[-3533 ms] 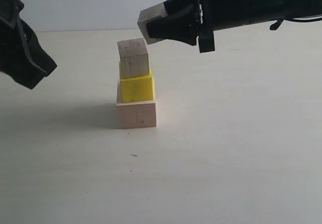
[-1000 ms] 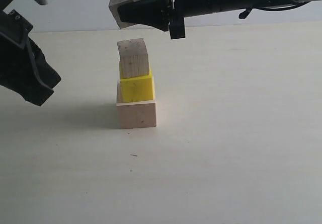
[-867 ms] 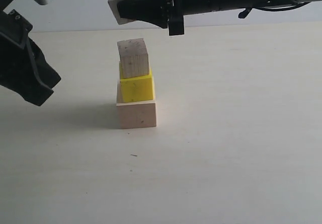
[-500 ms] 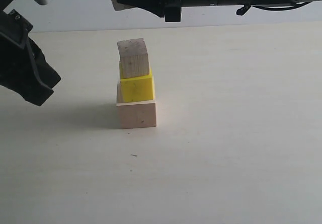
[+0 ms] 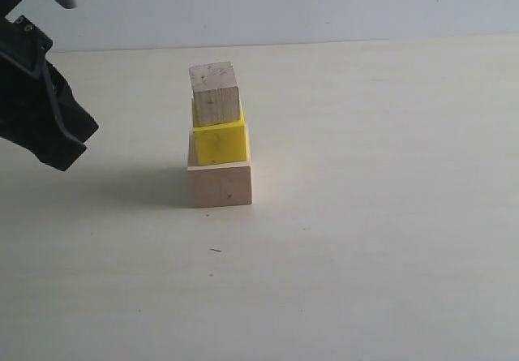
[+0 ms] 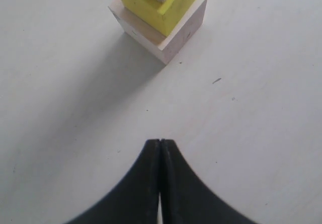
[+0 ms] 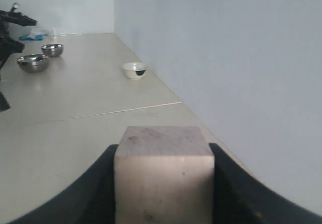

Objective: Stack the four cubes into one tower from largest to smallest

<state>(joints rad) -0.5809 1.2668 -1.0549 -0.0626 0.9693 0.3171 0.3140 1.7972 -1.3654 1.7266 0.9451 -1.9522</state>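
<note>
- On the table point(image 5: 365, 231), a yellow cube point(image 5: 220, 143) is stacked on the pale wood cube point(image 5: 220, 184), with a small wood cube point(image 5: 216, 93) set on top.
- The left gripper point(image 6: 160, 151) is pressed closed and empty.
- A bare wood cube point(image 7: 163, 178) is clamped by the right gripper point(image 7: 162, 156).

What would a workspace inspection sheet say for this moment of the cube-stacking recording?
Surface: pale table, one small dark speck on it.
Job's things: three-cube tower stands, pale wood cube as base, yellow cube on it, small wood cube on top; fourth small wood cube off the tower.
Clutter: nothing seen.
Grippers: left claw shut, empty, apart from the tower; right claw clamped on the fourth small wood cube.
Cables: nothing seen.
Surroundings: white wall; steel bowl, second steel bowl and small white bowl far off in the right wrist view.
</note>
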